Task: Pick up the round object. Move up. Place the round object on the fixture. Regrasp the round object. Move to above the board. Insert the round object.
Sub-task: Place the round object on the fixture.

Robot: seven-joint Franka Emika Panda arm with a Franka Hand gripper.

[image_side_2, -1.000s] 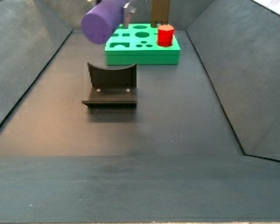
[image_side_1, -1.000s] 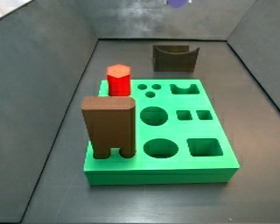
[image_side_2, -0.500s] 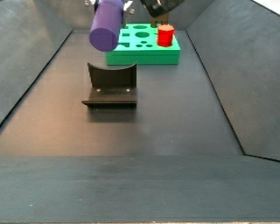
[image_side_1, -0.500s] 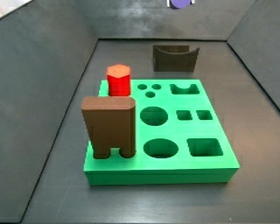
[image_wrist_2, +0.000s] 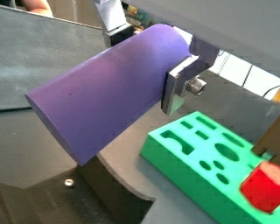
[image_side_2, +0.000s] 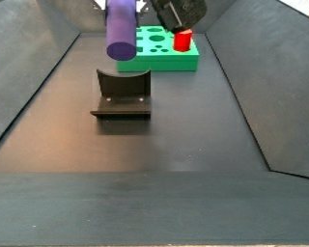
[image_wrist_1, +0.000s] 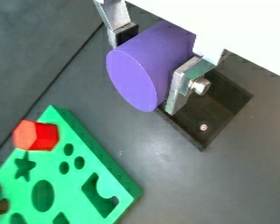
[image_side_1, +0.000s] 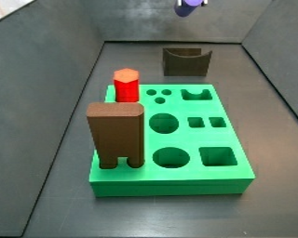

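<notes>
My gripper [image_wrist_1: 150, 54] is shut on the round object [image_wrist_1: 145, 65], a smooth purple cylinder, held high in the air. In both wrist views the silver fingers [image_wrist_2: 182, 78] clamp its sides. In a side view the round object [image_side_2: 119, 31] hangs slanted above the fixture [image_side_2: 123, 95], a dark notched block on the floor. In a side view only its tip [image_side_1: 190, 4] shows at the top edge, above the fixture [image_side_1: 186, 61]. The green board [image_side_1: 177, 141] with several holes lies beyond the fixture [image_wrist_1: 209, 111]; it also shows in the wrist views [image_wrist_2: 210, 163].
A red hexagonal peg [image_side_1: 126, 85] and a taller brown arch-shaped block [image_side_1: 115, 134] stand in the board. Dark sloped walls [image_side_2: 42, 77] enclose the floor on both sides.
The round object has turned with my gripper and is still tilted above the fixture.
</notes>
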